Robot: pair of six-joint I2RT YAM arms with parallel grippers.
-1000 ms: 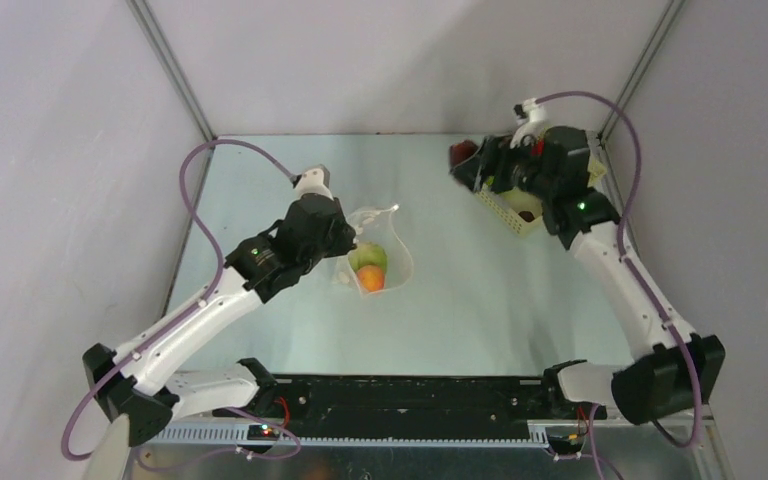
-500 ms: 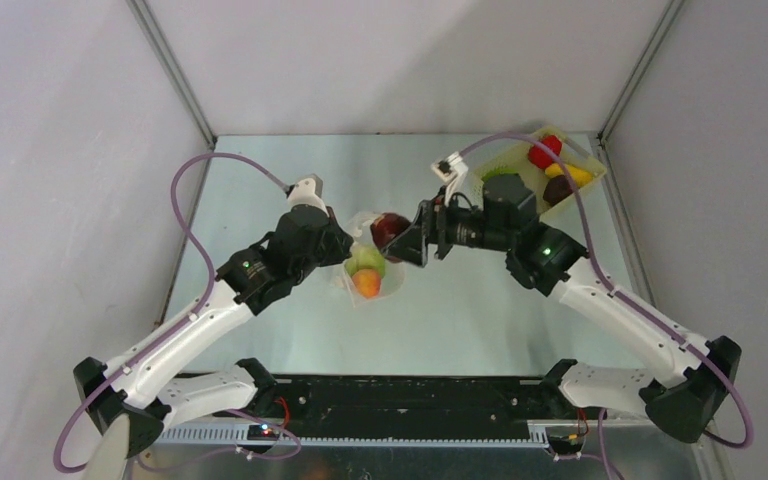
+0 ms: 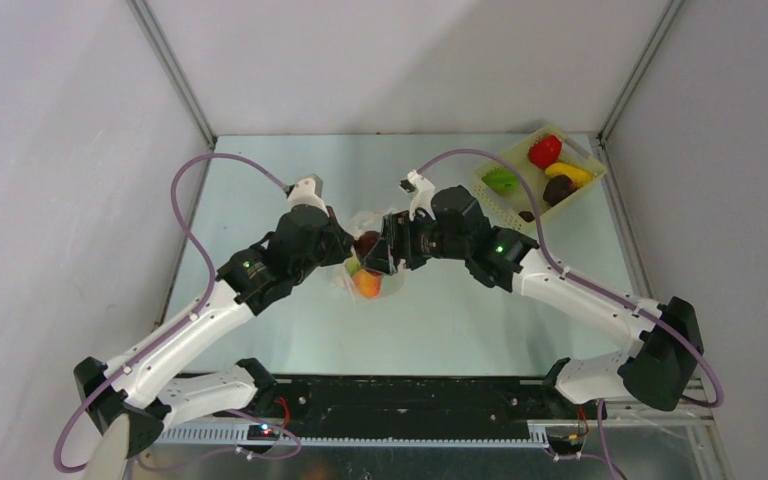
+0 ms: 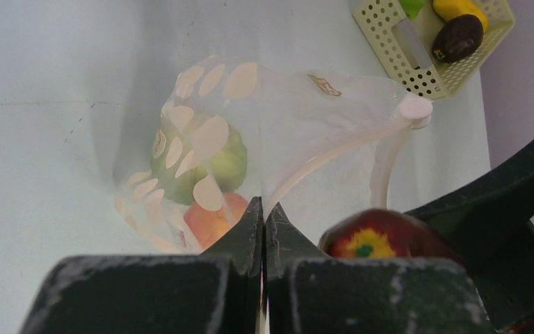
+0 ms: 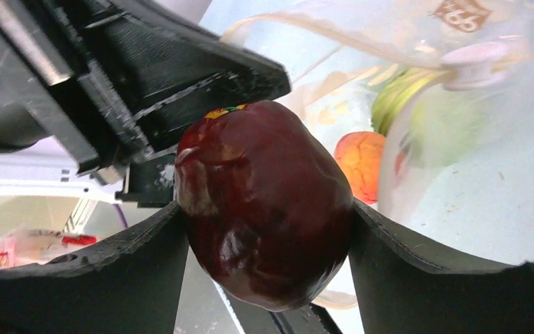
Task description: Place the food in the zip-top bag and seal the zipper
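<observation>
My left gripper (image 4: 263, 212) has its jaws pressed together on the near lip of the zip-top bag (image 4: 306, 125), holding the mouth up and open just ahead of its tips; my right gripper (image 5: 268, 236) is clamped wide on a dark maroon fruit (image 5: 264, 188), right at that mouth and close beside the left fingers. A green fruit (image 4: 226, 163) and an orange one (image 4: 208, 219) lie inside, just beyond the left tips. I judge the maroon piece hard, smooth and light, so it could slip; a hold across its belly suits it. The bag looks thin, limp and crinkly; the zipper (image 4: 334, 149) seems its stiffest part, so I'd pinch there. More food sits in the basket (image 4: 389, 42), well past the bag.
</observation>
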